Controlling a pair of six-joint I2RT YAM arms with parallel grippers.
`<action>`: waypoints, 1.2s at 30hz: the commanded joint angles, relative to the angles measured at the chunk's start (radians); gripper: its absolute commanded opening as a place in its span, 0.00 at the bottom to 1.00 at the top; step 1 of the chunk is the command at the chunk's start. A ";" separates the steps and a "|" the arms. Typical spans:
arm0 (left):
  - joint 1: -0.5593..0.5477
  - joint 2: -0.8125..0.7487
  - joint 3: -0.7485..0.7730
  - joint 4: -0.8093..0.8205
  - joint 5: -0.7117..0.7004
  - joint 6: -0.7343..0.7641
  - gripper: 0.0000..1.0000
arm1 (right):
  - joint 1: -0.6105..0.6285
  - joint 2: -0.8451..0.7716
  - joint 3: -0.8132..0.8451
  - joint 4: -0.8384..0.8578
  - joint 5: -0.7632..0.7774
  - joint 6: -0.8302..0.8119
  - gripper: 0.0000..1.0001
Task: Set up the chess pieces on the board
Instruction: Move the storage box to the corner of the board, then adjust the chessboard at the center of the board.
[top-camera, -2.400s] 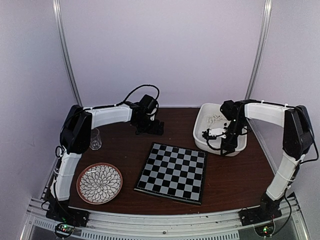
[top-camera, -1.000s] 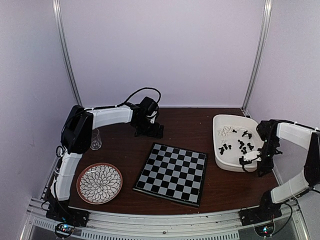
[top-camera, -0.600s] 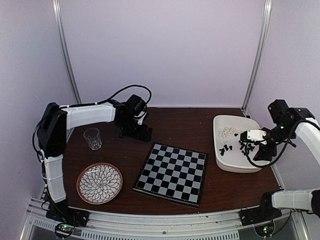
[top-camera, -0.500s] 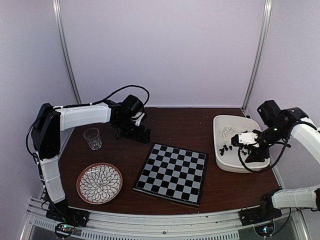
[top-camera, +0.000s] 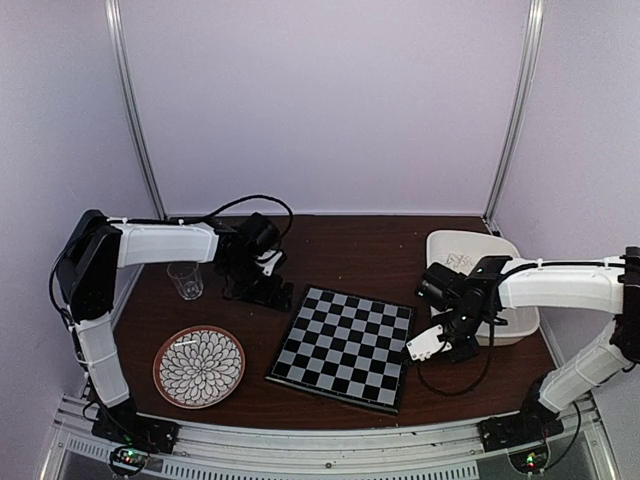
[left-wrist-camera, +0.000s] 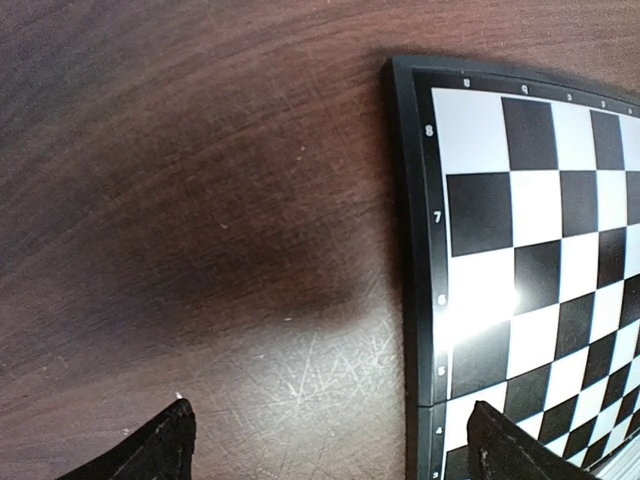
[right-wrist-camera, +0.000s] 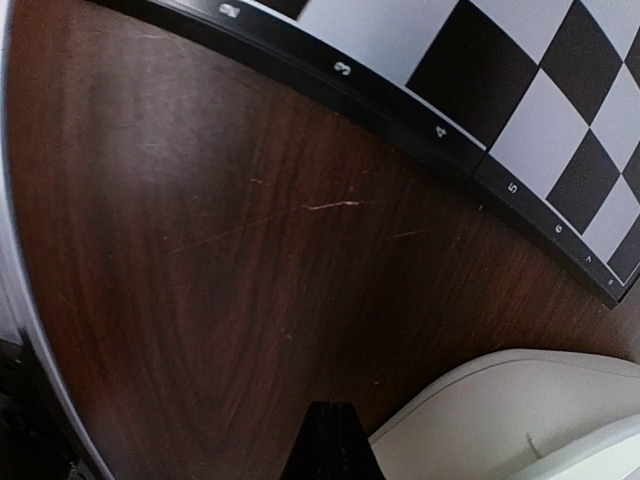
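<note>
The board (left-wrist-camera: 520, 250) cut off in both wrist views

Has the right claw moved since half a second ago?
Yes. The right claw left the white tub and swung left, and is now low beside the board's right edge.

- Top external: high above the near edge, overlooking the whole table (top-camera: 350, 250).
- Wrist views: close, facing down; both share the chessboard (left-wrist-camera: 520, 230) rim ahead of their jaws.

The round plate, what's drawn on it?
White flower petals, brown rim on the plate; best in the top view.
</note>
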 joint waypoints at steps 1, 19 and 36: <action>-0.003 -0.024 -0.054 0.037 0.031 -0.027 0.94 | 0.038 0.083 0.004 0.156 0.155 0.039 0.00; -0.021 -0.082 -0.192 -0.063 -0.094 0.064 0.85 | 0.110 0.439 0.091 0.445 0.417 0.028 0.00; -0.092 -0.175 -0.259 -0.079 -0.015 0.082 0.84 | 0.067 0.479 0.190 0.639 0.398 -0.031 0.00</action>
